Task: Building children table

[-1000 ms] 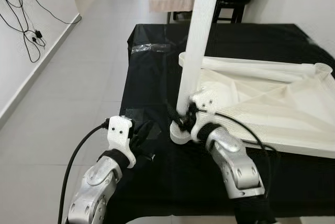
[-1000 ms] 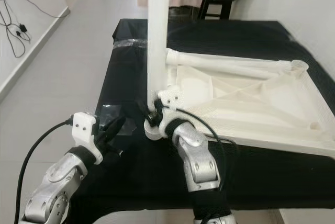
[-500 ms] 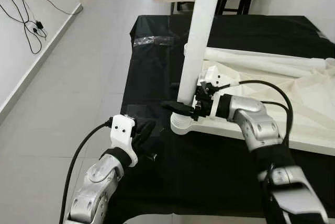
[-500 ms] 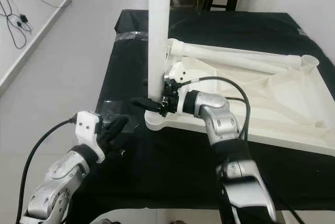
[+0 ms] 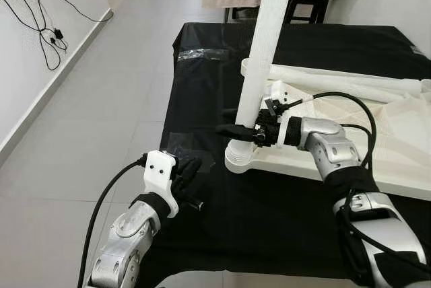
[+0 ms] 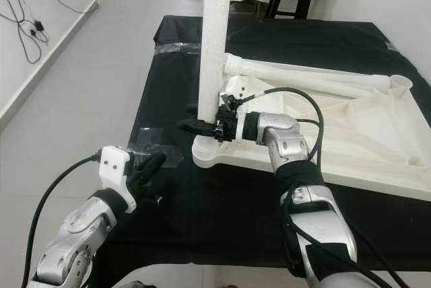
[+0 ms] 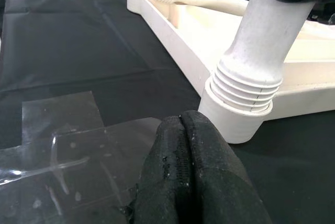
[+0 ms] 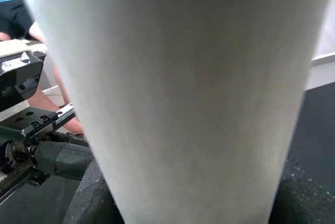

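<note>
A: Left claw (image 5: 187, 179)?
B: Pinched closed, empty, resting on the black table (image 5: 202, 86).

A: Right claw (image 5: 244, 130)?
B: Clamped round the upright white leg (image 5: 264, 52), just above its threaded socket; stiff, light plastic, probably slippery, so grip low.

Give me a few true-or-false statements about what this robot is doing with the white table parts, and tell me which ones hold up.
1. The right gripper is clamped around the upright white leg. True.
2. The left gripper is holding the leg as well. False: it rests with its fingers shut on the black table cover, apart from the leg.
3. The leg stands in a corner socket of the upside-down white tabletop. True.
4. A second white leg lies flat on the tabletop. True.
5. The table cover is red. False: it is black, with clear tape on it.
</note>
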`<state>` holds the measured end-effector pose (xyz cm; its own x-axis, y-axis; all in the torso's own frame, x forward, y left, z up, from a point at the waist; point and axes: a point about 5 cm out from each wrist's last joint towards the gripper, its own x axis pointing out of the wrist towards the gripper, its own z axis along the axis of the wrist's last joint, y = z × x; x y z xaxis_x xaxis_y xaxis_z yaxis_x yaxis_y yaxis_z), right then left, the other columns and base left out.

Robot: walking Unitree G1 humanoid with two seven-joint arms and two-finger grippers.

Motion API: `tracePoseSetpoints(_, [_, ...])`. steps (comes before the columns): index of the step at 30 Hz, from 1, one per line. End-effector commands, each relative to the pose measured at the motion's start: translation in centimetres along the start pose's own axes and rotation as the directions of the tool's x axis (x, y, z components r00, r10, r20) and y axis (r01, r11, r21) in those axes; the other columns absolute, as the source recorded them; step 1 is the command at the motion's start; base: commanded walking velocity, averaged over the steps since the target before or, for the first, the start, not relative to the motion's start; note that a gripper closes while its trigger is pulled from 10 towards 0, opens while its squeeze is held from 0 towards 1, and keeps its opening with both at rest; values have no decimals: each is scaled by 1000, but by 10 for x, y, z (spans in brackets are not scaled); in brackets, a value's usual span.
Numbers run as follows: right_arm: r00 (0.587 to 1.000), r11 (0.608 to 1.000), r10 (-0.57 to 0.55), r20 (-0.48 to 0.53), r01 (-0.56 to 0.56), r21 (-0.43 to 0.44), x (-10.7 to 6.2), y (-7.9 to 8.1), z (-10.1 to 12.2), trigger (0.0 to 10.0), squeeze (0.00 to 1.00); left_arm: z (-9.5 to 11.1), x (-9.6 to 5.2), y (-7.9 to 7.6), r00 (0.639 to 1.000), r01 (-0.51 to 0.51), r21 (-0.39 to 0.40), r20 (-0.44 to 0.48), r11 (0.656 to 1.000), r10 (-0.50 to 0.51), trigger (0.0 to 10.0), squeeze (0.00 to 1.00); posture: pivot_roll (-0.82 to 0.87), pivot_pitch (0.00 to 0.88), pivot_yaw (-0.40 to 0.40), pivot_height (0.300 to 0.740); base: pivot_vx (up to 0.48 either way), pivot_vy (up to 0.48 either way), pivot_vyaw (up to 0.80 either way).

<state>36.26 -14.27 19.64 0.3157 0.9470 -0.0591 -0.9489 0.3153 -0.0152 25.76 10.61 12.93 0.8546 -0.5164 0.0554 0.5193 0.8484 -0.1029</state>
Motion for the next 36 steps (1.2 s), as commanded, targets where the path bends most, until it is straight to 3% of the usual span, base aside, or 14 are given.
tracePoseSetpoints(1, [1000,999,10,28,-11,40,-3,0,-5,0,0,-2,-3,0,1000,6,10,-12,1000,-6,10000,0,43,101,-19,740,0,0,0])
tracePoseSetpoints(7, [997,997,-77,16,77,3,-7,-2,-10,0,0,-1,-4,0,1000,8,11,-13,1000,-8,10000,0,35,104,-23,740,0,0,0])
tracePoseSetpoints(10, [919,919,-389,-58,392,37,0,2,-38,0,0,-1,-5,2,1000,4,11,-11,1000,-4,10000,0,19,105,-32,740,0,0,0])
tracePoseSetpoints(12, [919,919,-389,-58,392,37,0,2,-38,0,0,-1,-5,2,1000,4,11,-11,1000,-4,10000,0,19,105,-32,740,0,0,0])
tracePoseSetpoints(15, [665,663,-735,-133,745,64,12,33,-70,0,0,0,-4,4,1000,-3,16,-9,1000,3,10000,0,18,113,-31,740,0,0,0])
tracePoseSetpoints(16, [643,642,-754,-139,765,58,17,44,-72,0,0,0,-4,5,1000,-6,17,-8,1000,6,10000,0,18,113,-31,740,0,0,0])
tracePoseSetpoints(25, [672,676,-733,-105,737,-6,29,45,-64,0,0,0,-1,5,1000,0,12,-5,1000,0,10000,0,10,104,-41,740,0,0,0])
tracePoseSetpoints(26, [661,665,-742,-109,747,0,29,44,-64,10000,0,1,-1,5,1000,-4,10,-3,1000,4,10000,0,11,105,-41,740,0,0,0])
tracePoseSetpoints(30, [652,654,-752,-92,757,18,30,42,-61,10000,0,1,-1,6,1000,-12,8,0,1000,12,10000,0,11,103,-38,740,0,0,0])
tracePoseSetpoints(31, [654,652,-754,-58,757,44,32,42,-53,10000,894,1,-1,6,1000,-16,8,0,1000,16,10000,0,12,102,-34,740,0,0,0])
tracePoseSetpoints(32, [670,668,-742,-14,741,60,35,41,-45,10000,1000,0,-1,6,1000,-14,8,-1,1000,14,10000,0,11,101,-33,740,0,0,0])
tracePoseSetpoints(33, [702,703,-711,48,706,88,37,38,-36,10000,1000,0,0,6,1000,-6,5,-2,1000,6,10000,0,9,100,-33,740,0,0,0])
tracePoseSetpoints(34, [776,779,-625,86,611,143,40,36,-31,10000,510,0,0,5,1000,5,2,-4,1000,-5,10000,0,10,96,-32,740,0,0,0])
tracePoseSetpoints(36, [820,824,-561,115,538,178,42,35,-29,10000,510,-1,1,5,1000,13,-1,-6,1000,-13,10000,0,10,96,-32,740,0,0,0])
